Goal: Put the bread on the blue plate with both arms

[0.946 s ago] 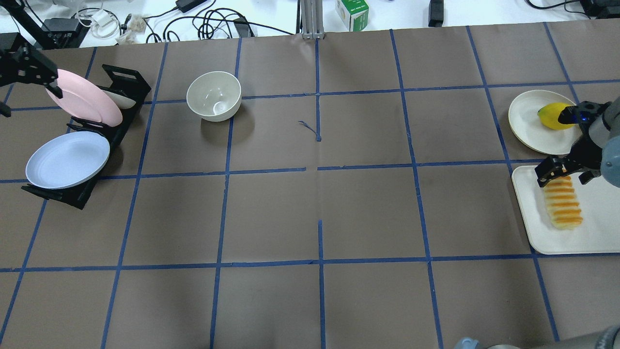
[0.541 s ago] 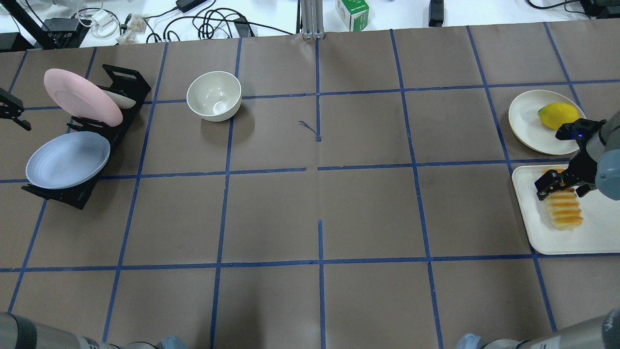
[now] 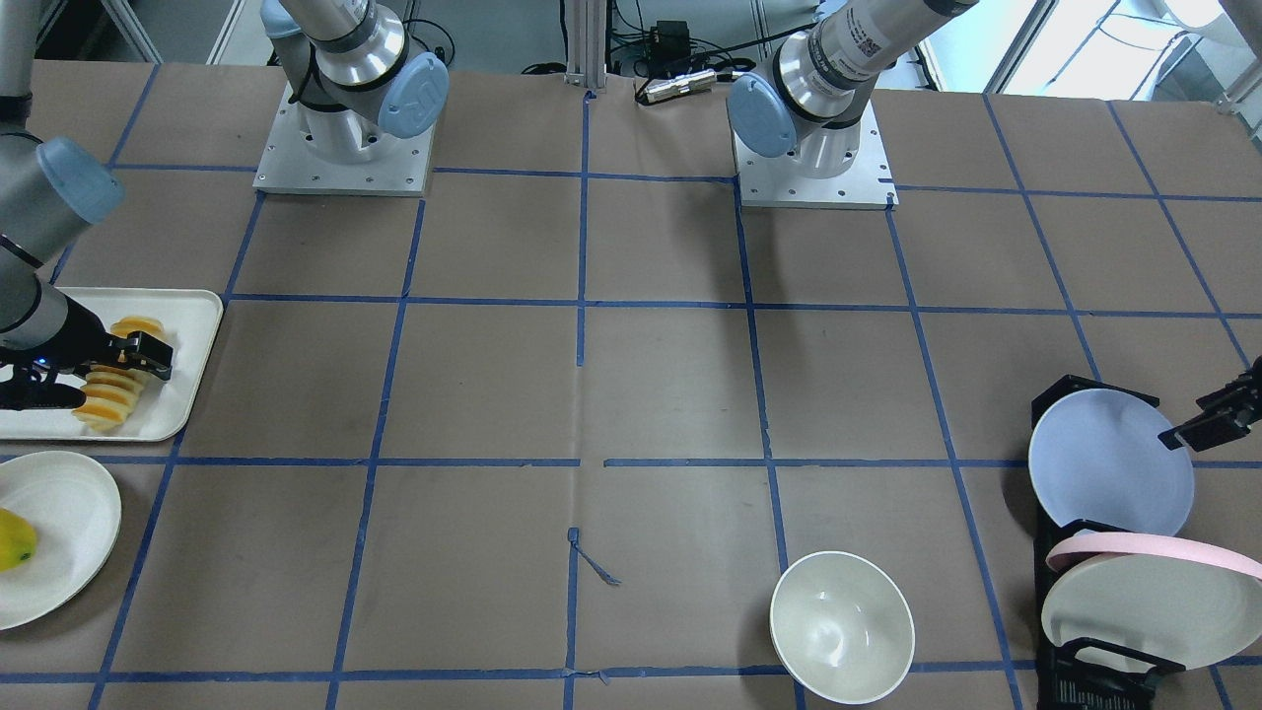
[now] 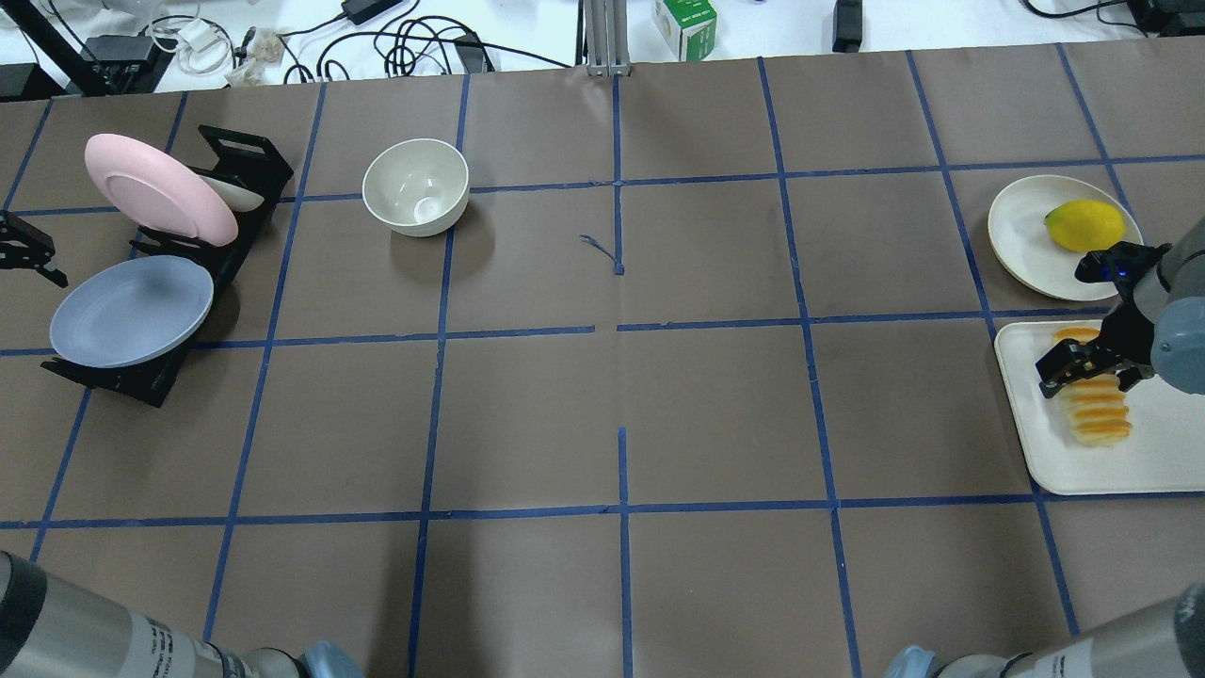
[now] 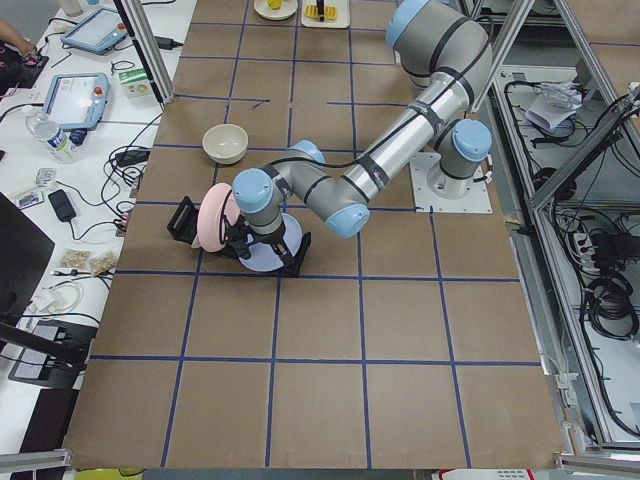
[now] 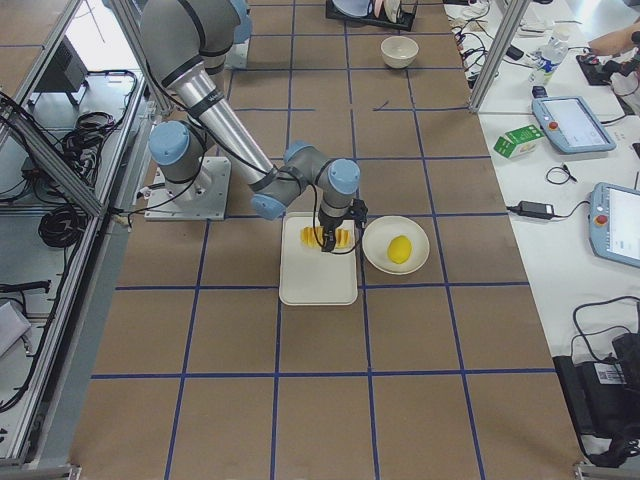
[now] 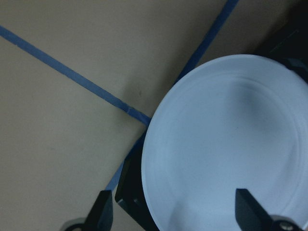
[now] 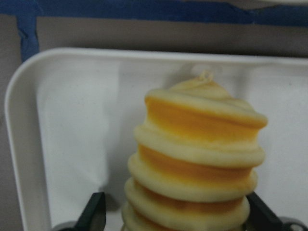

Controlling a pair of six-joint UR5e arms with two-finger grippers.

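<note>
The bread (image 4: 1098, 414) lies crosswise on a white tray (image 4: 1158, 461) at the table's right edge. My right gripper (image 4: 1087, 370) is open and straddles the loaf's far part. In the right wrist view the bread (image 8: 197, 163) fills the gap between the two fingertips (image 8: 94, 214). It also shows in the front view (image 3: 104, 392). The blue plate (image 4: 132, 311) leans in a black rack (image 4: 240, 155) at the far left. My left gripper (image 4: 30, 256) is open beside the plate's outer rim. In the left wrist view the plate (image 7: 226, 144) lies between the spread fingers (image 7: 101, 211).
A pink plate (image 4: 160, 188) stands in the same rack behind the blue one. An off-white bowl (image 4: 416, 185) sits right of the rack. A cream plate (image 4: 1026, 235) with a yellow fruit (image 4: 1084, 224) lies just beyond the tray.
My left gripper has moved from beside the pink plate toward the near side, to the blue plate's rim. My right gripper has shifted nearer along the loaf, uncovering the fruit.
</note>
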